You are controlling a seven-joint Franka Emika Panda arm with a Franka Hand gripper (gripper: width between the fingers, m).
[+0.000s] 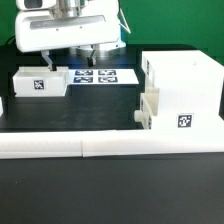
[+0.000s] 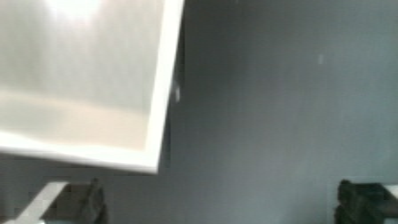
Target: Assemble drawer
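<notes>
Tool (image 1: 90, 52): fingers apart, empty, above bare black table. The loose tray (image 1: 40, 82) is just beside it toward the exterior view's left, long axis pointing at the tool, outside the finger gap. Housing (image 1: 185, 85) is well apart on the opposite side. Count: one housing, one loose tray, a second tray (image 1: 148, 108) apparently docked.

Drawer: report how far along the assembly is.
Done: the first tray looks slotted into the housing, front protruding. In hand: nothing; the gripper hangs open near the second tray. Left: that tray, lying apart from the housing, needs inserting.
</notes>
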